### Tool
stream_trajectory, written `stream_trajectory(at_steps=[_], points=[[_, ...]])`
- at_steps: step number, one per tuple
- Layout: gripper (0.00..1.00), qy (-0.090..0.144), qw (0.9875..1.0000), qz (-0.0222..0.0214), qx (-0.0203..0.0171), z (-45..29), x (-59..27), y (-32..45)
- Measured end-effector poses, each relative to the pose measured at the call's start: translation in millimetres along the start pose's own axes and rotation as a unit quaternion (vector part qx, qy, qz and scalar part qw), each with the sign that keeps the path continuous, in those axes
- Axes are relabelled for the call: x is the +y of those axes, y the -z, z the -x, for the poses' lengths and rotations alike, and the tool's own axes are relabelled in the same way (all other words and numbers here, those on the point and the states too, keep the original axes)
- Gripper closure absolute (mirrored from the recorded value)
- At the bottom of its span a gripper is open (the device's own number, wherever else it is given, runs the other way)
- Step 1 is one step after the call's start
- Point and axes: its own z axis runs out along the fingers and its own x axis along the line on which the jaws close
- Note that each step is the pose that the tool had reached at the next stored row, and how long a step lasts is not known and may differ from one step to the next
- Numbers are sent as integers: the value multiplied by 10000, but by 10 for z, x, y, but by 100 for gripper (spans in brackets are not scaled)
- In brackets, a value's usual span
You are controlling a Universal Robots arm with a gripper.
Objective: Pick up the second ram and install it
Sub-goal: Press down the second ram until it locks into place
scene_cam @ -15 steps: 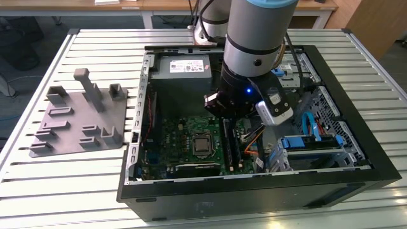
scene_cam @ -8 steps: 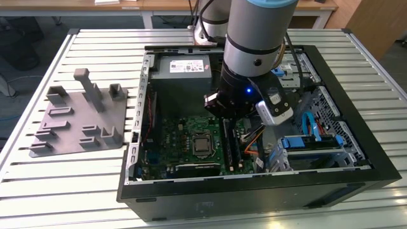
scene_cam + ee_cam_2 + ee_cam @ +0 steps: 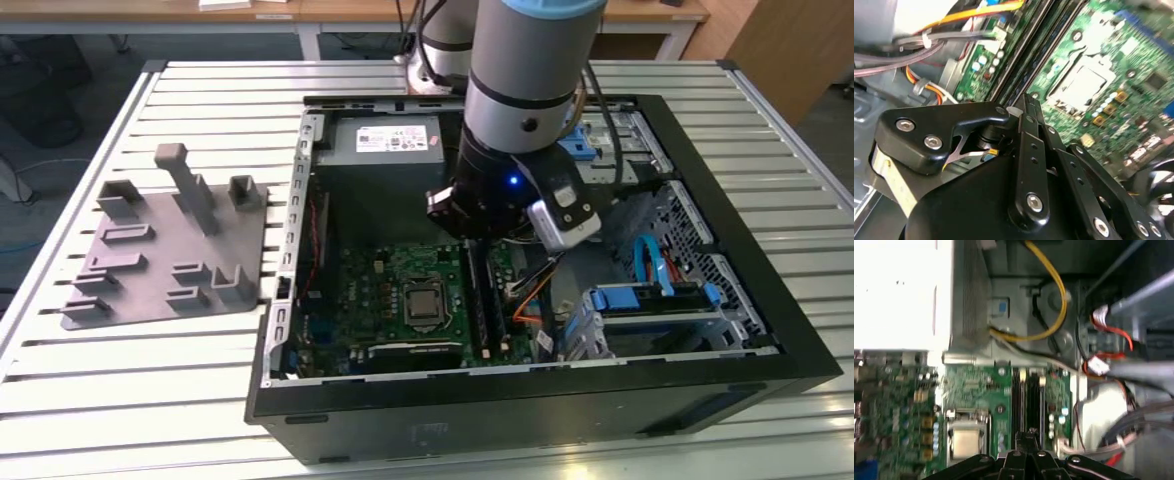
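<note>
My gripper has its fingers pinched together over the motherboard's memory slots, whose long axis runs toward the power supply.

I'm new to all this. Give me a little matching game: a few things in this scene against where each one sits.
Things:
1. grey plastic tray
2. gripper
3. silver power supply box
4. blue drive latch

Places:
A. just above the dark memory slots
B. on the slatted table, outside the case
C. inside the case, at its far end
D. inside the case, at the exterior view's right

Pairs: 1-B, 2-A, 3-C, 4-D
</note>
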Motion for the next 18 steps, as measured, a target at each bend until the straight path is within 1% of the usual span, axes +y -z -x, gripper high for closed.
stream_trajectory(at_steps=[2,5,9,18], points=[[90,-1,10000,0,0,0,86,-40],[90,-1,10000,0,0,-1,145,-96],[90,2,10000,0,0,0,169,-176],[90,4,10000,1,0,0,182,-341]])
